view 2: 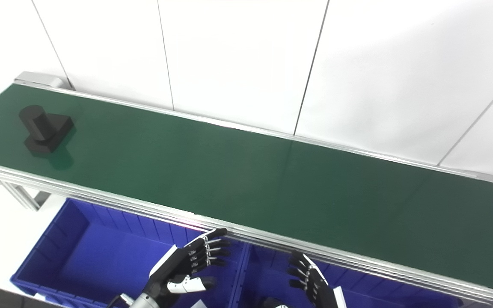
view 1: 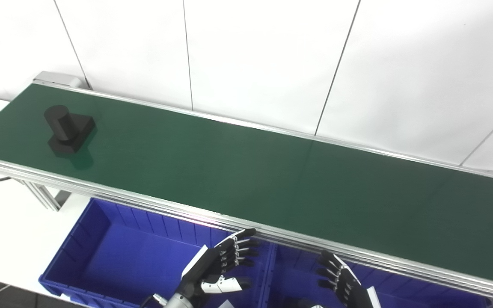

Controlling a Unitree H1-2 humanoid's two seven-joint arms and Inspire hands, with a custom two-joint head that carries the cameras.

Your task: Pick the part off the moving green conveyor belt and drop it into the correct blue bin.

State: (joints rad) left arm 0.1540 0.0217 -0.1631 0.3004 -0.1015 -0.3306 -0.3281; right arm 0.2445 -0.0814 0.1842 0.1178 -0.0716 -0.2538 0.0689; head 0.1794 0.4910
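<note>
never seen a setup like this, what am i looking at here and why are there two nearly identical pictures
Both pictures come from two cameras side by side on a humanoid robot's head, so they show the same scene from slightly different spots. The long green strip is a conveyor belt with silver rails, running in front of a white panelled wall. Near its far left end sits the only item on it: a black part, a cylinder standing on a blocky base. Below the belt's near edge are blue bins. At the bottom, the robot's left hand and right hand hover over the bins, fingers apart, holding nothing.
</note>
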